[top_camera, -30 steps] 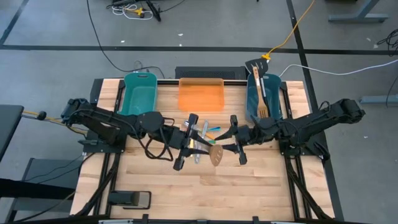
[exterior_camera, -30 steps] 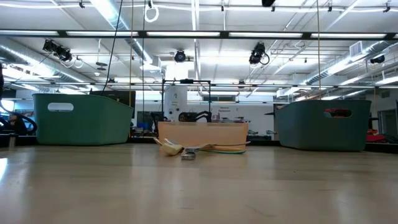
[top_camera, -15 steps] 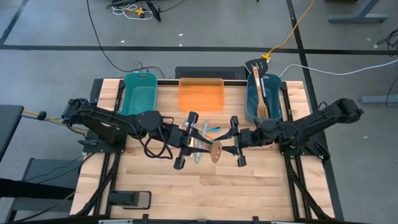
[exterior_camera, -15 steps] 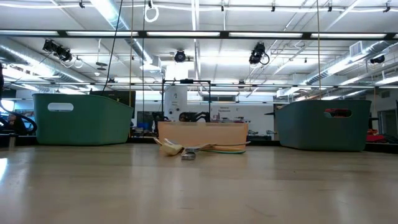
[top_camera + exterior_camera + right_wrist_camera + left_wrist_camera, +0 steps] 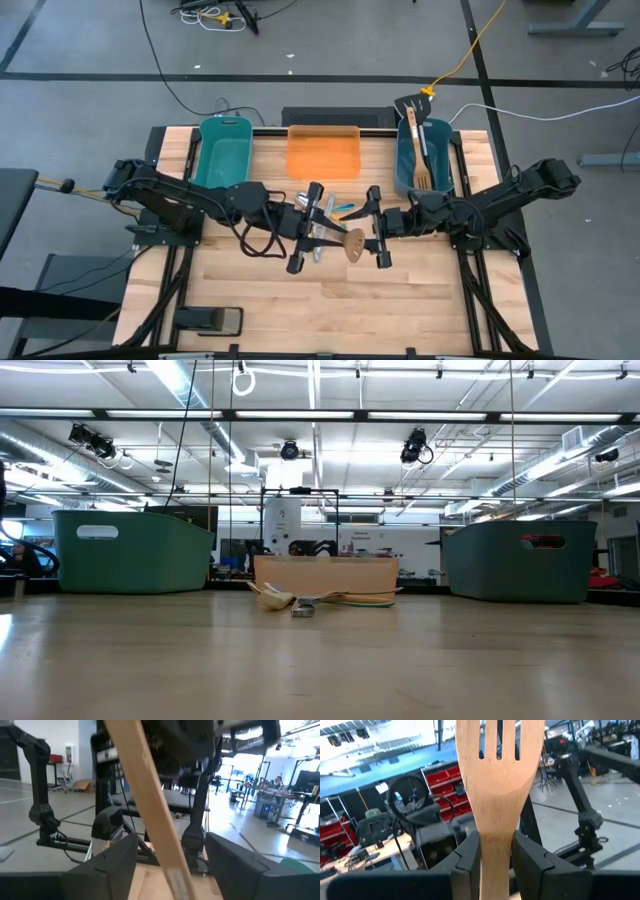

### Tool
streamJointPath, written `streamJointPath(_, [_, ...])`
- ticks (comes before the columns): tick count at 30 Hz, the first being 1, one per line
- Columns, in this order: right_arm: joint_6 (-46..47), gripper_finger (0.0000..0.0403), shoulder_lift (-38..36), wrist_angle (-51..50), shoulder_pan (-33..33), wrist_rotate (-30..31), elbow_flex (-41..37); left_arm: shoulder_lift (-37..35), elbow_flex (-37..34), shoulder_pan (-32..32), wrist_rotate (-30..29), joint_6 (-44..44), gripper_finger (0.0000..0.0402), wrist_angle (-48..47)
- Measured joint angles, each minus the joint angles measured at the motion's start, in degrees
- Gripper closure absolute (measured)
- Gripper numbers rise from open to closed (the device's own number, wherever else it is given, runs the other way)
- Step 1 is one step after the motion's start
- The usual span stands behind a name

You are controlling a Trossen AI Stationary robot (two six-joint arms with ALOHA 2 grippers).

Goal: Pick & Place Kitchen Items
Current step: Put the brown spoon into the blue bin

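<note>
My left gripper (image 5: 328,232) is over the table's middle, shut on a pale wooden slotted spatula (image 5: 350,243). Its slotted head (image 5: 499,755) sticks out past the fingertips toward my right gripper (image 5: 368,228). My right gripper faces it, open. In the right wrist view the spatula (image 5: 150,810) slants between the two wide-apart fingers (image 5: 114,865) without touching them. A small pile of utensils (image 5: 325,208) with silver and blue-handled pieces lies on the table under the grippers. It also shows in the low view (image 5: 300,600). My left gripper pinches the spatula's neck (image 5: 496,842), just below the head, between its two fingers (image 5: 470,857), which are on the two narrow edges. The fingers point about level toward the table's right and lie along the spatula. The spatula appears lifted clear of the table.
An orange tray (image 5: 323,152) stands at the far middle and a teal tub (image 5: 225,150) at the far left. A second teal tub (image 5: 405,165) at the far right holds a wooden fork-spatula (image 5: 421,165) and a black turner (image 5: 408,108). Bare wood lies toward the near edge.
My left gripper has gone a little toward the table's right with the spatula, still shut on it. My right gripper has come a little toward it and has opened wider.
</note>
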Motion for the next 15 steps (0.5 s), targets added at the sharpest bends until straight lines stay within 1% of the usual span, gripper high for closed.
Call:
streamJointPath(4, [0.0,0.0143,-0.02,0.24,0.0,0.02,0.0,0.79,0.09,0.09,-1.11,0.07,0.0311,1.24])
streamJointPath(8, [0.0,0.0144,-0.02,0.54,0.0,0.15,0.0,2.18,0.0,0.24,-2.38,0.13,0.0311,2.25])
streamJointPath(15, [-0.23,0.0152,-0.02,0.91,0.02,4.12,0.0,4.35,0.1,0.51,-4.29,0.3,0.0311,5.45])
